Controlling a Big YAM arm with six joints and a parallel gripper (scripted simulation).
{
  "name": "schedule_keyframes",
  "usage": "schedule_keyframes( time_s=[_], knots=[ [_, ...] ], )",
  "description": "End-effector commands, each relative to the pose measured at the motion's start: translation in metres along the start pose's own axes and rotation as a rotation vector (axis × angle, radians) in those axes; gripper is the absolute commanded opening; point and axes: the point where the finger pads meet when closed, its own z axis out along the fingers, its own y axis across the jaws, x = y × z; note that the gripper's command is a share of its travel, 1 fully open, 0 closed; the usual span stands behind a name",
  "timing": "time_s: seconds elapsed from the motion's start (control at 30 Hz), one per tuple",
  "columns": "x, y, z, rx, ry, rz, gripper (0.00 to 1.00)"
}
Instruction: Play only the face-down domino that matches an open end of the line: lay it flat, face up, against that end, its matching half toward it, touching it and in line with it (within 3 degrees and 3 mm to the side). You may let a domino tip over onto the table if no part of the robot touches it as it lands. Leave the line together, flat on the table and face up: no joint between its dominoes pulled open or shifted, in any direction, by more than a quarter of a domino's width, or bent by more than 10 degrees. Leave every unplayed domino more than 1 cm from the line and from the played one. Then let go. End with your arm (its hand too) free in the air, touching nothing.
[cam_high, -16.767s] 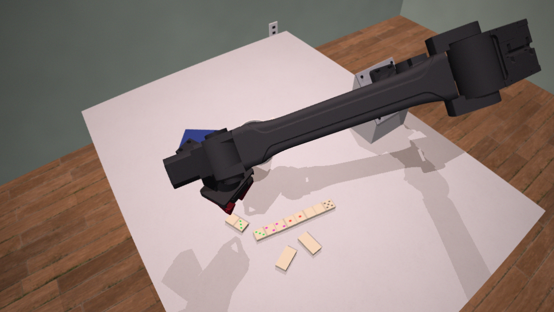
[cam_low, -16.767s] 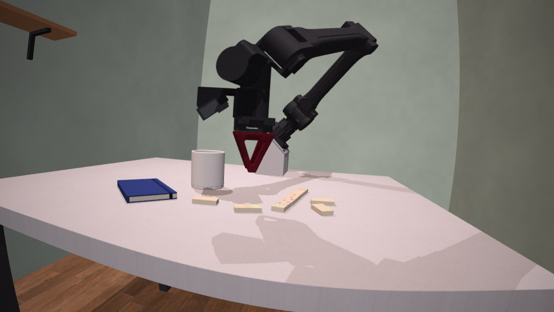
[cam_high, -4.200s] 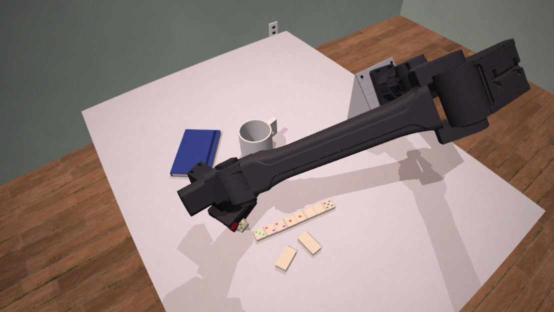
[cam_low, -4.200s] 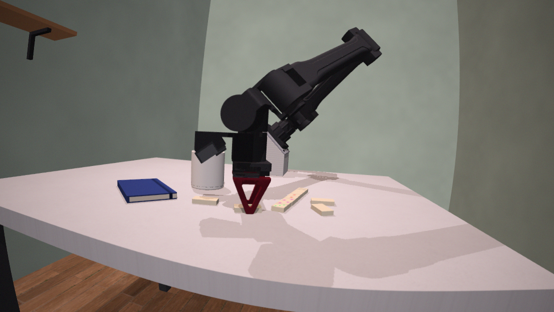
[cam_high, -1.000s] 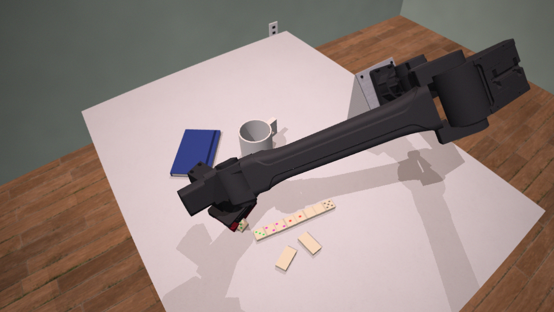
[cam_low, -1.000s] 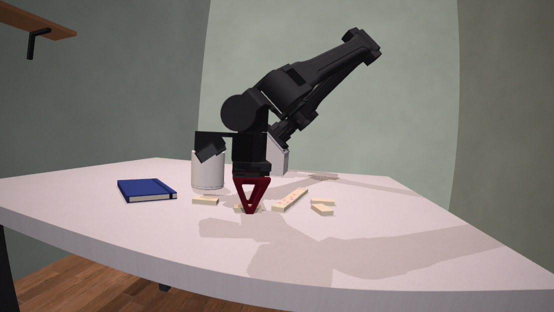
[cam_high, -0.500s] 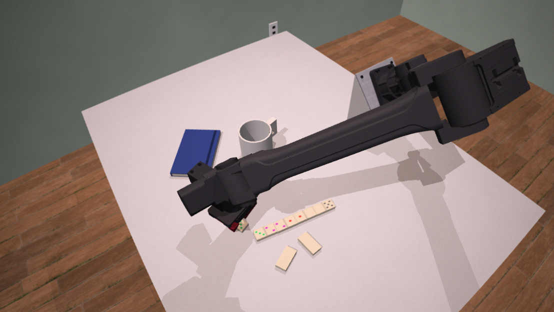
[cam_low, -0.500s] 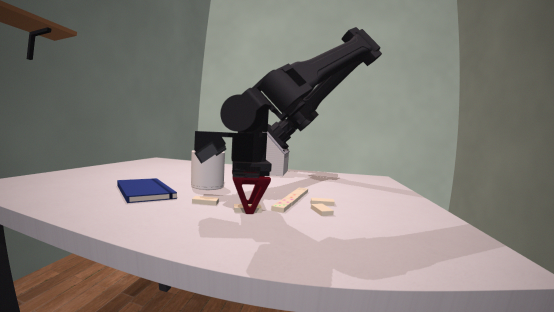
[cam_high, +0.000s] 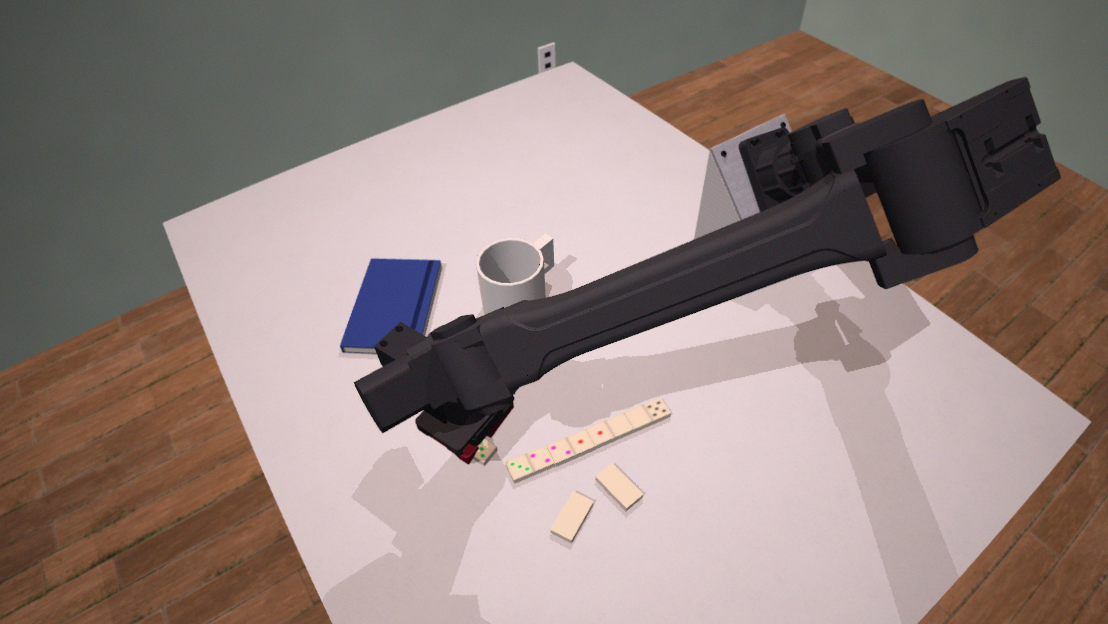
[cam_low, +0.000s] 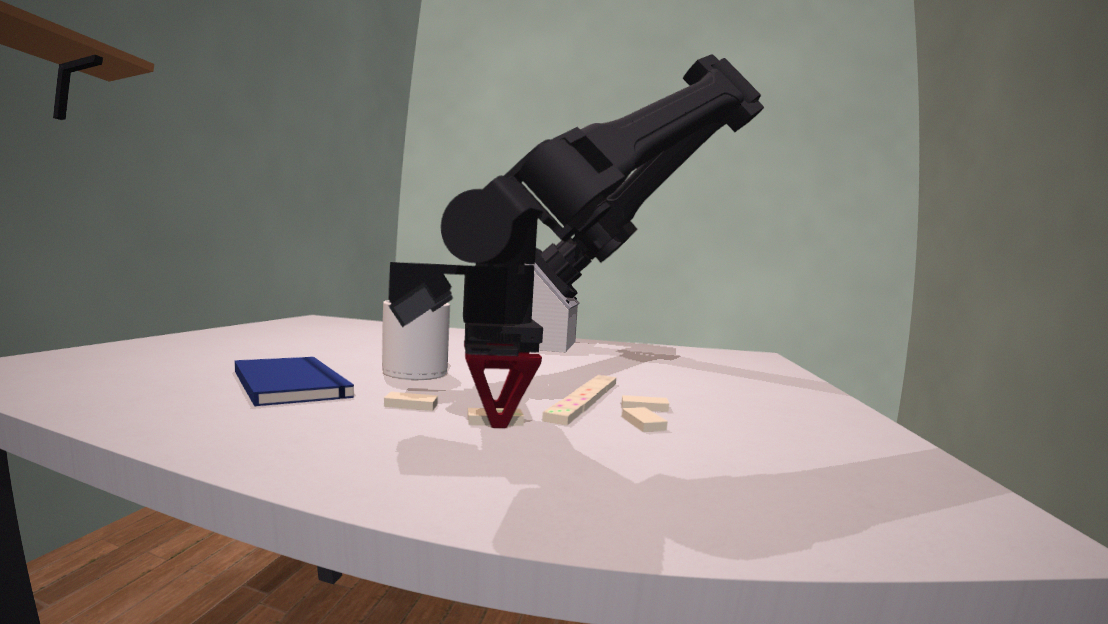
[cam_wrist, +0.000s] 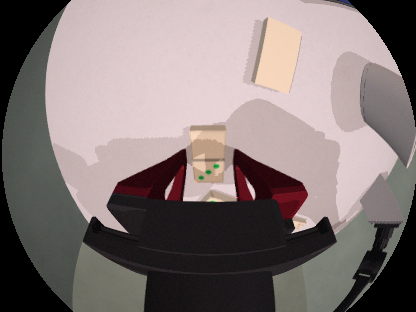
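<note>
A face-up domino (cam_high: 486, 451) (cam_low: 475, 417) (cam_wrist: 209, 142) lies flat, one half blank, the other with three green pips toward the line. A gap separates it from the green-three end of the line (cam_high: 589, 438) (cam_low: 579, 399) (cam_wrist: 216, 196), and it sits at an angle to it. The line's far end shows several black pips. My gripper (cam_low: 500, 423) (cam_wrist: 209, 155) is partly open, low over this domino, a finger on each side with gaps showing in the wrist view. Face-down dominoes lie apart: one (cam_high: 572, 516) (cam_low: 646, 420), another (cam_high: 619, 486) (cam_low: 645, 403), and a third (cam_low: 410, 400) (cam_wrist: 278, 55).
A white mug (cam_high: 511, 290) (cam_low: 415, 341) (cam_wrist: 387, 107) stands behind the gripper, near the third face-down domino. A blue notebook (cam_high: 391, 302) (cam_low: 290, 378) lies to the left of it. My forearm (cam_high: 682, 279) spans above the table and hides part of it in the top view.
</note>
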Motion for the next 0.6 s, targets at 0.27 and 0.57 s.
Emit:
schedule_keyframes(
  time_s=[0.27, 0.57],
  knots=[
    [-0.0047, 0.0089, -0.0143, -0.022, -0.018, -0.011, 0.43],
    [-0.0016, 0.0040, -0.0064, -0.011, -0.006, -0.004, 0.43]
  ],
)
